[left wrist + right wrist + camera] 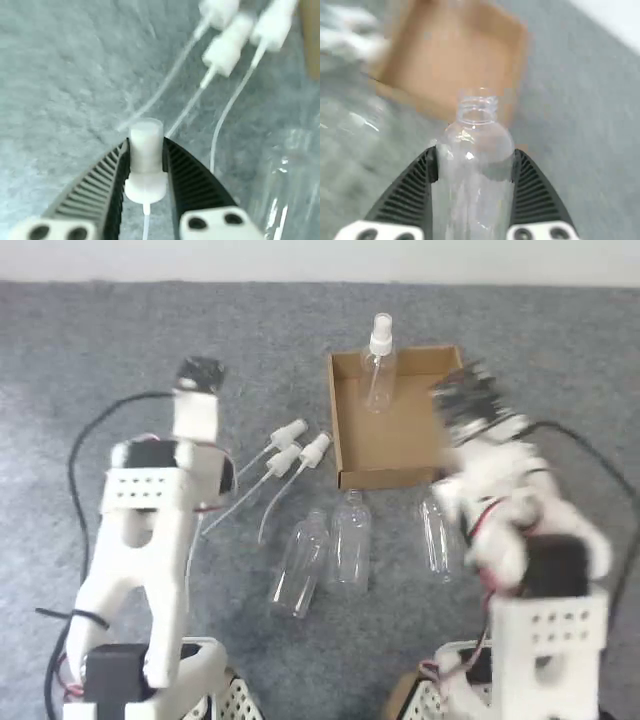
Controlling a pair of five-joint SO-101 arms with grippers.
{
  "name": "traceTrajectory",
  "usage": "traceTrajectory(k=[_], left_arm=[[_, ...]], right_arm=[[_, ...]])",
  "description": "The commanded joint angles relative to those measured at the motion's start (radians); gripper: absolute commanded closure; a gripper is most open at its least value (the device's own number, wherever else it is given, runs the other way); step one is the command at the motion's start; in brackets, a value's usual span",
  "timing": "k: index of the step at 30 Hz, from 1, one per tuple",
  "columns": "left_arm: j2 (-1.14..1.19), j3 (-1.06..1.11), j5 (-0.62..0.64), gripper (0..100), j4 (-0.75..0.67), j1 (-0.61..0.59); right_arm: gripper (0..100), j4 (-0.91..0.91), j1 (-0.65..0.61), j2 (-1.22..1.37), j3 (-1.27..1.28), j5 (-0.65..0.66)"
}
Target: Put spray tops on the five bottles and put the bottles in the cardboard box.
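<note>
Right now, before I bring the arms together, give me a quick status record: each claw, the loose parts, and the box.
Left claw: shut on a spray top
Right claw: shut on an uncapped bottle, neck towards the cardboard box
Loose spray tops: three, lying beside the box
Loose bottles: three, uncapped, lying on the arms' side of the box
In box: one topped bottle

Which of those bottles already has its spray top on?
The bottle in the cardboard box; it wears a white spray top, while the rest have bare, open necks.
</note>
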Motion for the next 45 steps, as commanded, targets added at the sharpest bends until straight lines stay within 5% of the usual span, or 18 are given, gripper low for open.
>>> traceTrajectory(k=[1, 11, 18, 35, 45], left_arm=[[-0.101, -0.191, 0.071, 99, 0.101, -0.017], [-0.666, -0.209, 0.244, 99, 0.103, -0.026], [-0.924, 0.018, 0.368, 99, -0.117, -0.017], [-1.165, 0.183, 0.514, 99, -0.245, -0.014], [-1.169, 0.311, 0.508, 99, -0.365, 0.133]], right_arm=[[99.3, -0.153, -0.24, -0.038, 0.083, -0.095], [99.3, -0.463, -0.483, -0.036, 0.364, -0.17], [99.2, -0.55, -0.644, -0.058, 0.526, -0.163], [99.3, -0.704, -0.656, -0.133, 0.647, -0.218], [99.3, -0.702, -0.657, -0.133, 0.654, -0.218]])
